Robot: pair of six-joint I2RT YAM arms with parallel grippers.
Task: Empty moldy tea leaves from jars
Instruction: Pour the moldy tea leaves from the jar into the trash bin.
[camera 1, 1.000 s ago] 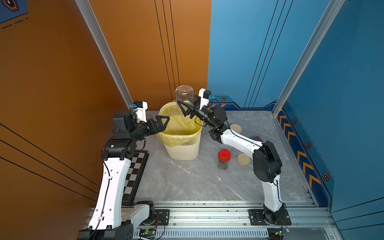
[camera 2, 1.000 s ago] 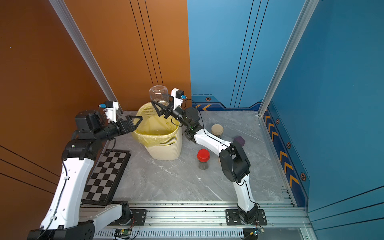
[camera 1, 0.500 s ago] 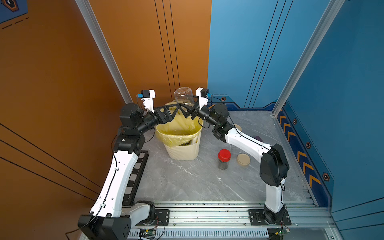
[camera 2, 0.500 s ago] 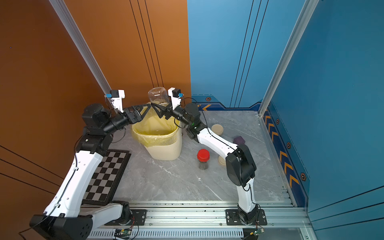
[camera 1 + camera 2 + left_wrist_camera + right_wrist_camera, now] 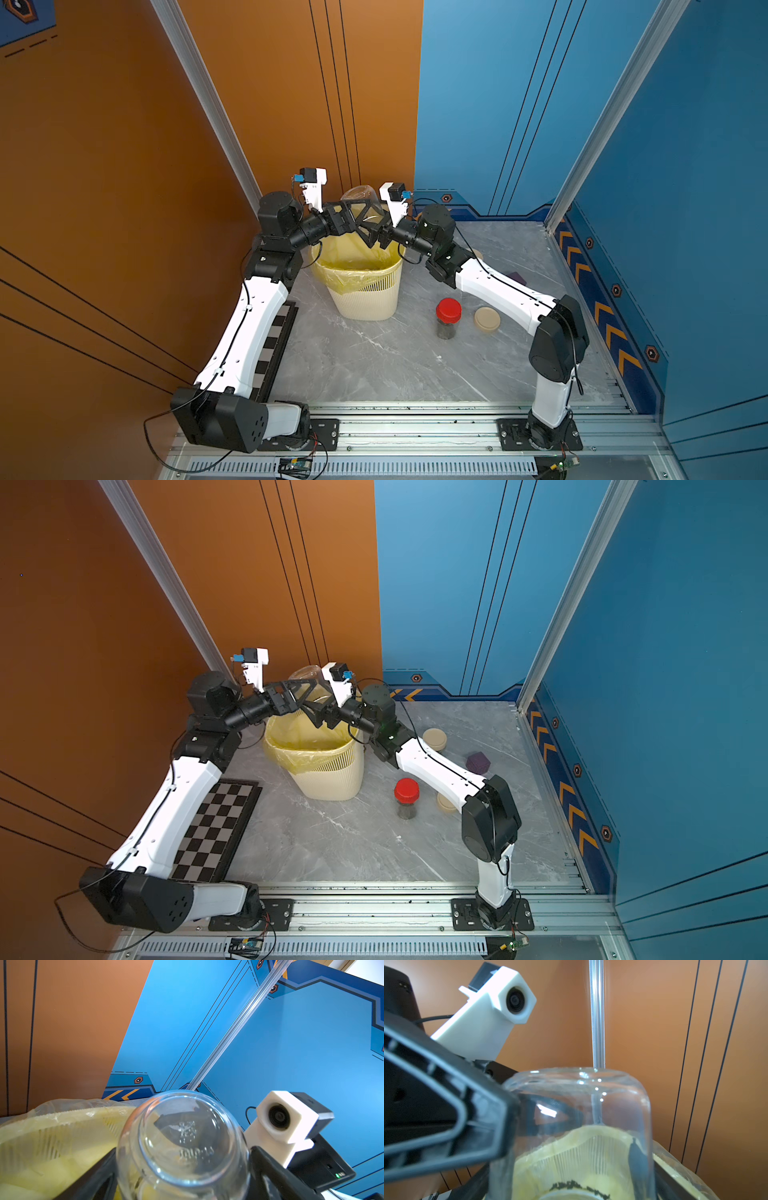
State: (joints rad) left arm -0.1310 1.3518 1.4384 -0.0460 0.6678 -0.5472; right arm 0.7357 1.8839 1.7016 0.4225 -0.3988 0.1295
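Note:
A clear glass jar hangs upside down over the bin, and my right gripper is shut on its lower part. In the right wrist view a thin ring of dark tea leaves clings at its mouth. My left gripper is open, one finger on each side of the jar's upturned base. A red-lidded jar holding dark tea leaves stands on the table. A beige-lidded jar stands behind the right arm.
The cream slatted bin with its yellow bag stands at the back left. A loose beige lid lies next to the red-lidded jar. A purple object sits at the right, a chessboard at the left edge.
My left arm has swung up from beside the bin to the jar, its jaws still open. The right gripper kept hold of the upturned jar and moved slightly lower.

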